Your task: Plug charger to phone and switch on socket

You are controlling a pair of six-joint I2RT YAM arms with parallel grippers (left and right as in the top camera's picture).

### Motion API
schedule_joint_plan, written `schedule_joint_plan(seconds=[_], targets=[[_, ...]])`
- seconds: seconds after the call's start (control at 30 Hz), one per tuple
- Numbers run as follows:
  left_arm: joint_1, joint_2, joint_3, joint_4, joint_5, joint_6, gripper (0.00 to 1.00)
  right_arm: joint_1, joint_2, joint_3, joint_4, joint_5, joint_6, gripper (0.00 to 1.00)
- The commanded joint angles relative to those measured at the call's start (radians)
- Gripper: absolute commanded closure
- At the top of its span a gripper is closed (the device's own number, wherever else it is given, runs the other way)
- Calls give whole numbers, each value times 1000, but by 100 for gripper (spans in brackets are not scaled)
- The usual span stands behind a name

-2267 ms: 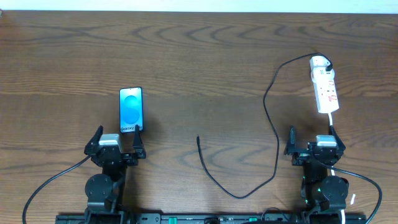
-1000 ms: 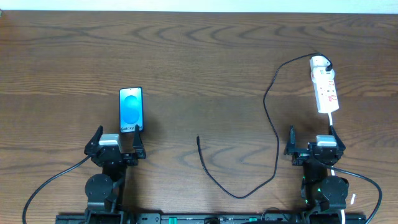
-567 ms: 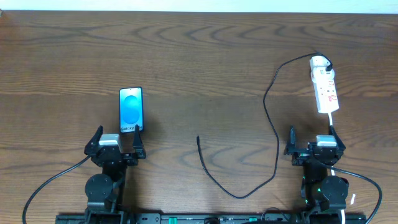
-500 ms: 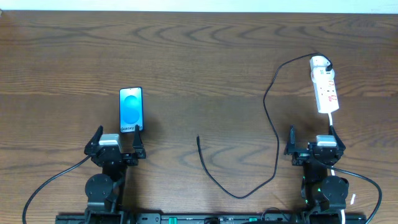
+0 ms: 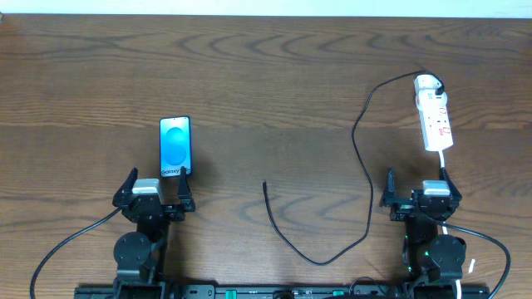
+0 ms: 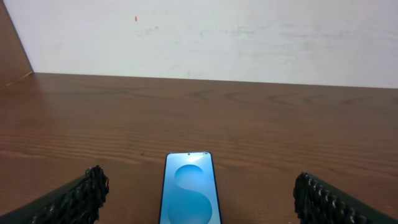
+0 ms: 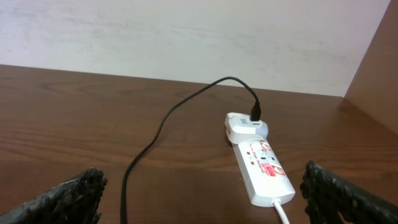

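Both arms are pictured at the near edge of the table (image 5: 266, 75), with nothing grasped. The left gripper (image 5: 158, 178) is held with its jaws spread wide and empty, just short of the phone (image 5: 174, 145), which lies face up left of centre. The right gripper (image 5: 416, 176) is likewise gaping and empty, near the socket (image 5: 434, 123) by the right edge. The charger (image 5: 366, 166) is seen plugged into the socket's far end, but its small tip lies loose mid-table, well apart from the phone. Connection to the phone is judged not yet begun; the switch's position cannot be told.
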Motion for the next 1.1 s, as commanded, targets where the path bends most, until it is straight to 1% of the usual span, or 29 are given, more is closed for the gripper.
schedule_joint_plan(seconds=[0.0,0.57,0.77,0.97,1.07], targets=[[5,-7,-20,-37,-9,-1,2,10,-5,-1,-4,-3,-14,1],[5,-7,-8,-32,-5,0,3,10,-5,-1,-4,-3,-14,1],[5,-3,24,-33,-6,52,3,10,-5,-1,-4,-3,-14,1],[5,65,55,-33,-5,55,2,10,-5,-1,-4,-3,-14,1],[5,132,97,-33,-6,85,2,10,-5,-1,-4,-3,-14,1]])
